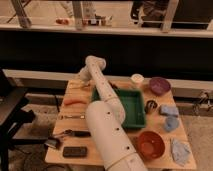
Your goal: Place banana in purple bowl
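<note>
We judge that the banana has not yet been picked up, so the step in hand is the reach and the grasp. The claw (80, 80) sits at the far end of the arm, left of centre in the upper half of the frame, low over the far left part of the tabletop (57, 150); we cannot tell from this view how it is set or whether it holds anything. The banana is hard for us to place: we take it to lie just beside or under the claw, where the arm hides that patch, and the long orange piece (75, 101) lower left is not it. The purple bowl (159, 85) stands at the upper right of the tabletop, well apart from the claw, with the green tray (135, 107) and a small white cup (136, 78) between. To do this step well, we would bring the claw down across the fruit's narrow width near its middle, close gently, lift straight up (clear of the tray's wall), then carry it rightward over the tray and release low over the bowl's centre, minding the cup. The arm rises from the bottom centre, its thick white link running up and left to a bent joint at the top, the wrist turning down toward the left.
</note>
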{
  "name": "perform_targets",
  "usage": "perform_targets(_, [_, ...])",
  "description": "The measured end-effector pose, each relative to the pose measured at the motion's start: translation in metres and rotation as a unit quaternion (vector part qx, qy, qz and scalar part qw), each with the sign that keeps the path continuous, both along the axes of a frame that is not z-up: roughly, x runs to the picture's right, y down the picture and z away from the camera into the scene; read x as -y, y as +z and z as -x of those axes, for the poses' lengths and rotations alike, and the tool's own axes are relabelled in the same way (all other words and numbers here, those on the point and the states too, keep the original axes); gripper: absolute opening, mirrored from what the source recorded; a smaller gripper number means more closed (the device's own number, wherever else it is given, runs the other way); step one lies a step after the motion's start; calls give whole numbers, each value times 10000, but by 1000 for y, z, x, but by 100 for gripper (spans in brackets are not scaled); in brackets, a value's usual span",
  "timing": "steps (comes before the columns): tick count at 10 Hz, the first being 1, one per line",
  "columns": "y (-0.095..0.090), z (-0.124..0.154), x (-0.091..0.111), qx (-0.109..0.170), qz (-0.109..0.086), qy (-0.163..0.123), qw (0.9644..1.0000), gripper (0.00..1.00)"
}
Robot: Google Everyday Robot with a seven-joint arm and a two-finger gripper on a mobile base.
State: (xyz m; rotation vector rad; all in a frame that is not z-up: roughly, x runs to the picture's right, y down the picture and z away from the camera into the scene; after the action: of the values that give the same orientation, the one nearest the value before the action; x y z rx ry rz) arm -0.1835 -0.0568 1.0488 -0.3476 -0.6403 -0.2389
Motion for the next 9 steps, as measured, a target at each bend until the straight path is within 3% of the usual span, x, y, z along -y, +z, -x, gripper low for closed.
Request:
perform_targets(3, [0, 0, 0, 0, 1, -1, 10000, 24])
perform_targets(6, [0, 0, 0, 0, 1, -1, 10000, 4])
perform_targets(9, [0, 0, -1, 0, 4, -2, 10000, 4])
